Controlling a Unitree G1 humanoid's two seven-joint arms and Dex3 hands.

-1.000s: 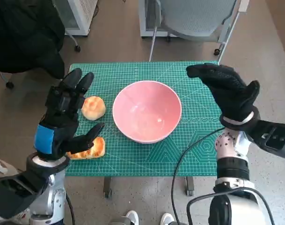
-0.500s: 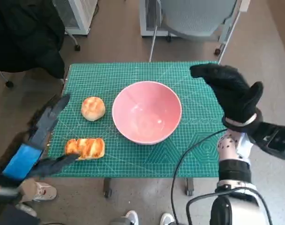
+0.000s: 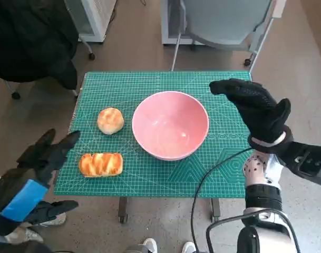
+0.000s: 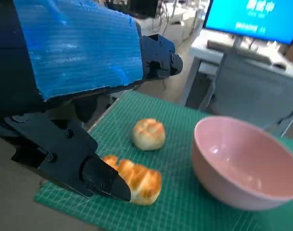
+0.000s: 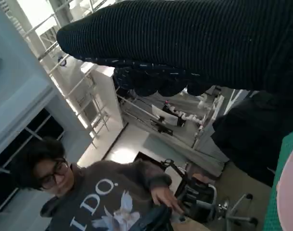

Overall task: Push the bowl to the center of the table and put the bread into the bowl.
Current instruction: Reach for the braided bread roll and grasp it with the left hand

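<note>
1. Two breads lie on the worktop [image 3: 149, 182], both at about nine o'clock from the bowl [image 3: 170, 125]: a round bun [image 3: 110, 120] nearer the bowl and a long loaf [image 3: 100, 164] closer to the near edge.
2. We judge the bowl already sits close to the worktop's middle, so the step in hand looks like fetching bread.
3. Our left hand [image 3: 41, 158] hangs off the worktop's left edge, fingers spread and holding nothing; the loaf lies at roughly three o'clock from it, near but apart.
4. Seen from the left wrist, the loaf [image 4: 134, 179] shows just past the black fingertips [image 4: 105, 183], not pinched.
5. To do this well, we would bring the left hand in low over the loaf, straddle its short side, close gently so the crust does not crush, then lift clear of the bowl's rim before letting go.
6. Our right hand [image 3: 255, 108] hovers at three o'clock from the bowl, fingers apart, empty, not touching the rim.
</note>
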